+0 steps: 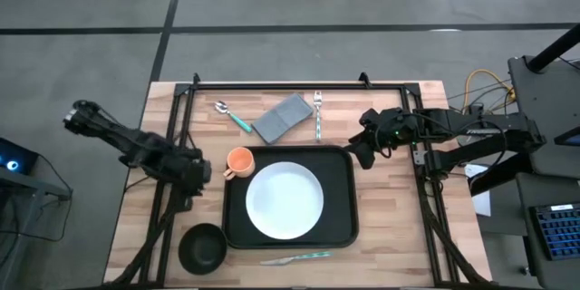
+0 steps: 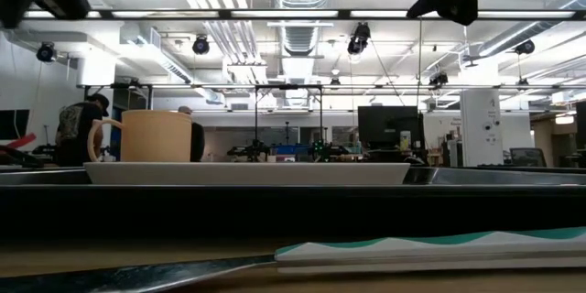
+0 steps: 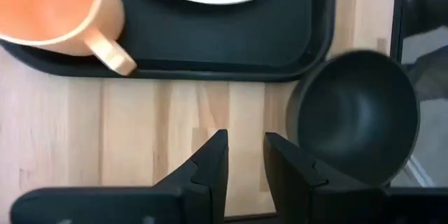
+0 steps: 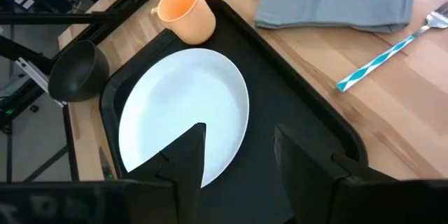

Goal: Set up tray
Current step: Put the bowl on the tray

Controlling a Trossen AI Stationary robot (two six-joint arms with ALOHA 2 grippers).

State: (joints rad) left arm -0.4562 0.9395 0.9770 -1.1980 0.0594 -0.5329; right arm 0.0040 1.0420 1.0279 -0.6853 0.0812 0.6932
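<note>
sitting mid-frame, black tray point(image 1: 340, 227) already holding white plate point(image 1: 285, 200) and orange cup point(image 1: 239, 161); bowl point(image 1: 201, 246), cutlery, napkin point(image 1: 283, 118) waiting outside; left gripper point(image 3: 245, 155) and right gripper point(image 4: 238, 147) hovering parted, empty.

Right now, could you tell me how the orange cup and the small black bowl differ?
The orange cup has a handle and stands on the tray at a corner; the black bowl has no handle and sits off the tray on the wooden table. The bowl looks wider. Both are upright and look empty.

The wooden counter point(image 1: 390, 236) carries the tray point(image 1: 340, 227), a black bowl point(image 1: 201, 247), grey napkin point(image 1: 283, 117), spoon point(image 1: 231, 116), fork point(image 1: 318, 114) and knife point(image 1: 294, 258).
</note>
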